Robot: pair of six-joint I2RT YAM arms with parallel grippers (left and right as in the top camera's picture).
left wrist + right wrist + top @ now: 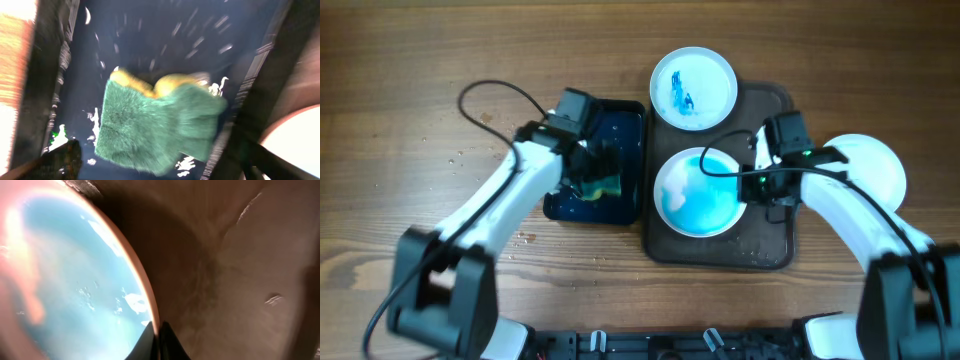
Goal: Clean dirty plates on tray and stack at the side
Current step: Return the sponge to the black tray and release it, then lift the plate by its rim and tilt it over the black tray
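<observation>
The far plate lies on the dark brown tray [772, 232], and the near plate is held up over it. The far plate [693, 88] has blue smears, and the near plate [696, 195] is covered by a pale blue wash. My right gripper [757, 186] is shut on the near plate's right rim. In the right wrist view the fingertips [159, 341] pinch that rim [150, 305] over the tray [240, 280]. A third white plate [872, 165] lies on the table to the right, partly under my right arm. My left gripper [592, 165] hangs open over a green and yellow sponge [160, 125], its fingers apart from it.
The sponge [603, 185] lies in a black basin [620, 130] with a dark blue, wet inside, just left of the tray. Cables loop over the table behind the left arm and over the near plate. Water drops dot the wood at the left.
</observation>
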